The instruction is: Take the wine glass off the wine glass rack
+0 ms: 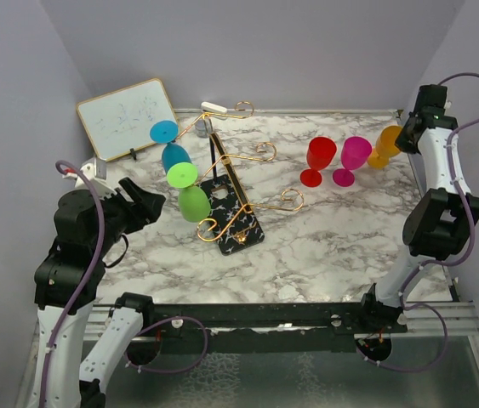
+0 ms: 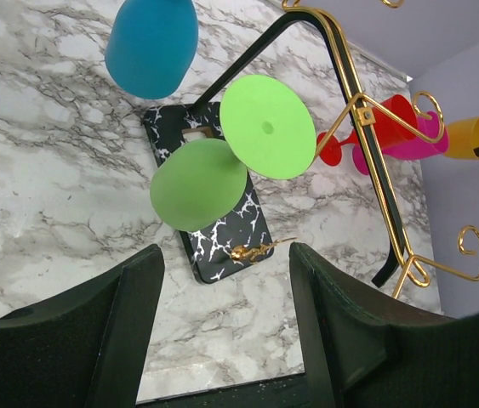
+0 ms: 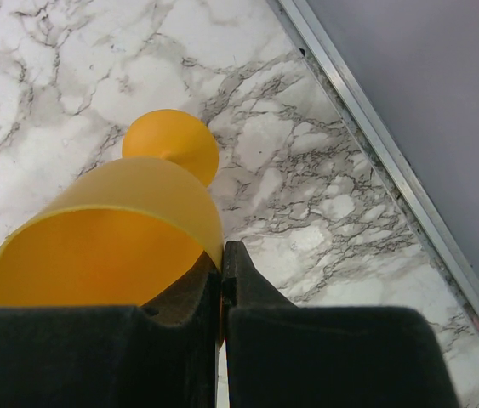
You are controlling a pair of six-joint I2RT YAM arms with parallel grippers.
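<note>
The gold wire wine glass rack stands on its black speckled base left of the table's middle. A green wine glass and a blue one hang upside down from its left arms. My left gripper is open just left of the green glass, with nothing between its fingers. In the left wrist view the green glass hangs ahead of the open left gripper, beside the rack. My right gripper is shut on the rim of an orange wine glass at the far right.
A red glass and a magenta glass stand upright on the marble table, next to the orange glass. A framed whiteboard leans at the back left. Grey walls enclose the table.
</note>
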